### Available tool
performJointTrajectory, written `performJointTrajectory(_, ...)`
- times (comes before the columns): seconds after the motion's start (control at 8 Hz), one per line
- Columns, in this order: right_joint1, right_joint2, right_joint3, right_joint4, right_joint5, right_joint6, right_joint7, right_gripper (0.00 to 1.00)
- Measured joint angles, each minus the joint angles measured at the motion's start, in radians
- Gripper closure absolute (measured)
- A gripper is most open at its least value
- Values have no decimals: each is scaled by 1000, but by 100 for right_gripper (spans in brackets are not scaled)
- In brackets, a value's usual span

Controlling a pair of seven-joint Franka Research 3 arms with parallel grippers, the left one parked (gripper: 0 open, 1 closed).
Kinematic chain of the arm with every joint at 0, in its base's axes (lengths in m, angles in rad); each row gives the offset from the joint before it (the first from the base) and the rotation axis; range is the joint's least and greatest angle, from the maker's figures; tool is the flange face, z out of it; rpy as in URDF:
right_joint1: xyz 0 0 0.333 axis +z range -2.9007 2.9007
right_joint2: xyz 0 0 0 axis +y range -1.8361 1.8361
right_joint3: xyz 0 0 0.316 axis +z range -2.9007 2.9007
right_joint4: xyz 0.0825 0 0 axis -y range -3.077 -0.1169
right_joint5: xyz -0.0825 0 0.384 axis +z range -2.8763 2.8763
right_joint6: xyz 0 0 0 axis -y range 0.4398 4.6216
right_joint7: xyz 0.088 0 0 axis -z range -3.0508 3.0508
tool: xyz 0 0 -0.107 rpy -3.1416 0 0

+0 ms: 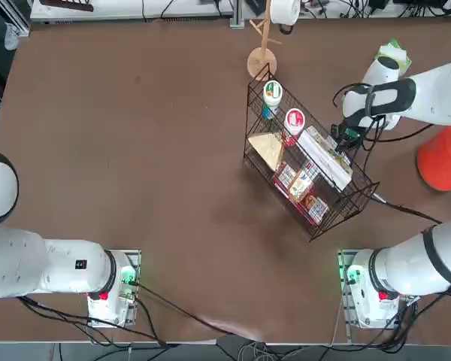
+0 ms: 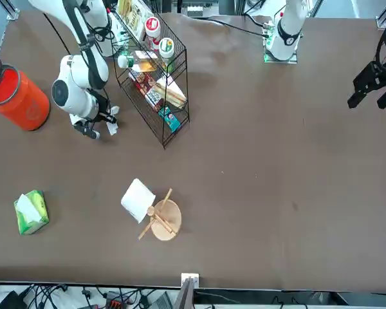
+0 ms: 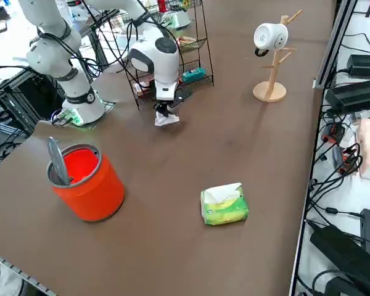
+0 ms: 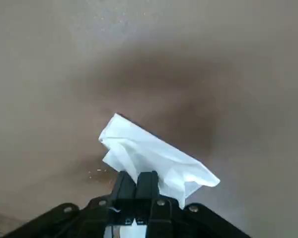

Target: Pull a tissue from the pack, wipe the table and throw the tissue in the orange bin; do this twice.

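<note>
Seen from the front, left to right: the orange bin (image 2: 18, 98) stands at the table's (image 2: 264, 167) left edge, open-topped, a grey flap upright inside its rim in the side view; nearer the camera and well apart from it, the pack (image 2: 31, 212) lies flat, a white tissue tuft poking from its slot; the right gripper (image 2: 98, 129) hangs just right of the bin, pointing down, close beside the black wire basket (image 2: 156, 77); its fingers (image 4: 148, 184) are pressed together on a tissue (image 4: 151, 157), clamped at one crumpled end; the tissue fans out below the fingertips, its loose end at or just above the tabletop, and whether it touches I cannot tell; the basket holds round lidded tubs, snack packets and a long white box; further right and nearer the camera, a wooden mug tree (image 2: 162, 220) stands with a white mug (image 2: 138, 199) hung on it; the rest of the brown surface to the right is bare.

From the side, the gripper (image 3: 165, 115) sits between the basket (image 3: 172, 55) and the bin (image 3: 86, 180); the pack (image 3: 224, 205) lies well clear of both, toward the table's right edge.
</note>
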Motion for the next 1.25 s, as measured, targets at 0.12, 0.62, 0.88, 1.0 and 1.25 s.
performJointTrajectory(0.12,0,-3,5,3,-1,-21,0,97)
performJointTrajectory(0.62,4,-81,15,126,-1,-254,16,98)
performJointTrajectory(0.88,17,-103,22,227,-1,-412,91,98)
performJointTrajectory(1.0,27,-103,26,251,-1,-447,120,98)
performJointTrajectory(1.25,40,-85,26,252,3,-457,139,98)
